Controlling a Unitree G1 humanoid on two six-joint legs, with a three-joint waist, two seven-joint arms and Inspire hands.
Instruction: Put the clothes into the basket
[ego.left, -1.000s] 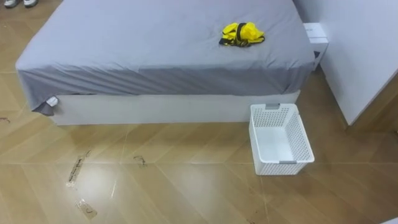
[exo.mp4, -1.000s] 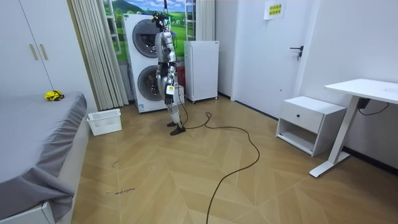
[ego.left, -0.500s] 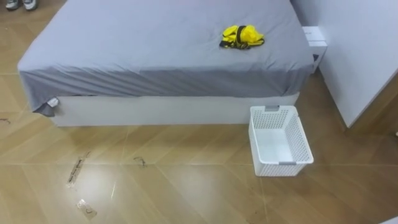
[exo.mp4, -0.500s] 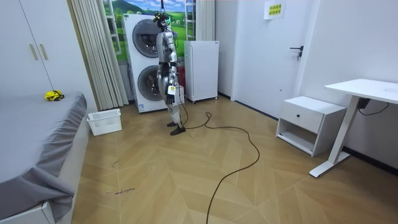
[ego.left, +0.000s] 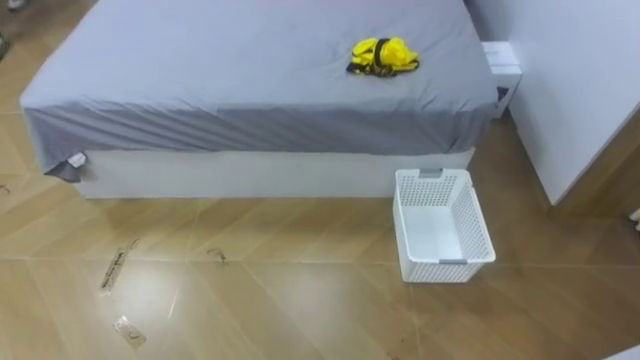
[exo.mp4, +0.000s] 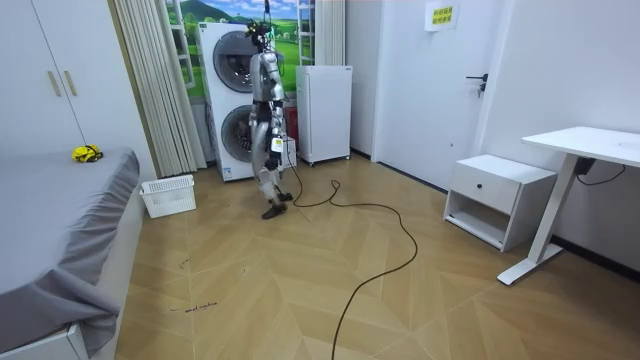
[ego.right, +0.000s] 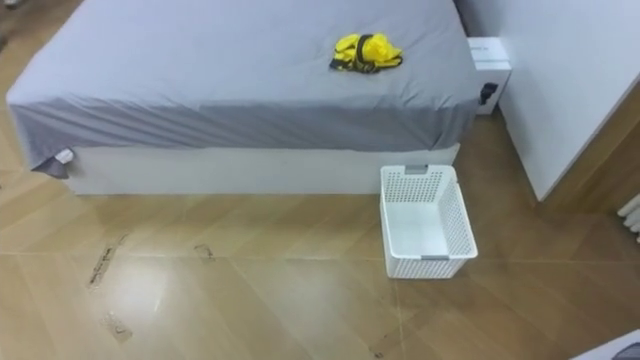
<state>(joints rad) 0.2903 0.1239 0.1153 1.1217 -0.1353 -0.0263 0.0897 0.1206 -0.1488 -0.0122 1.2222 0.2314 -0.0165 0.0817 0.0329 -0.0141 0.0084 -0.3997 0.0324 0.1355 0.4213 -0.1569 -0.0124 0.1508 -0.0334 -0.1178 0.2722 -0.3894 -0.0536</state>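
A bundle of yellow clothes (ego.left: 383, 56) (ego.right: 366, 52) with black straps lies on the grey bed (ego.left: 220, 70), towards its near right corner. In the room view the clothes (exo.mp4: 87, 153) are a small yellow spot on the bed. The white mesh basket (ego.left: 447, 270) (ego.right: 428, 266) (exo.mp4: 168, 200) stands empty on the wooden floor beside the bed's near right corner. I stand a few steps from the basket, in front of the stacked washing machines (exo.mp4: 235, 100). My left hand (exo.mp4: 272, 149) hangs by my hip, too small to read.
A white nightstand (ego.left: 503, 62) sits past the bed's right corner, and a white wardrobe side (ego.left: 575, 90) closes off the right. Tape marks (ego.left: 112, 270) dot the floor on the left. Behind me are a white cabinet (exo.mp4: 325, 113), a low drawer unit (exo.mp4: 500, 198) and a desk (exo.mp4: 590, 145).
In the room view I have taken a step toward the basket and bed. The eye view has shifted a little with it. Clothes and basket have not moved.
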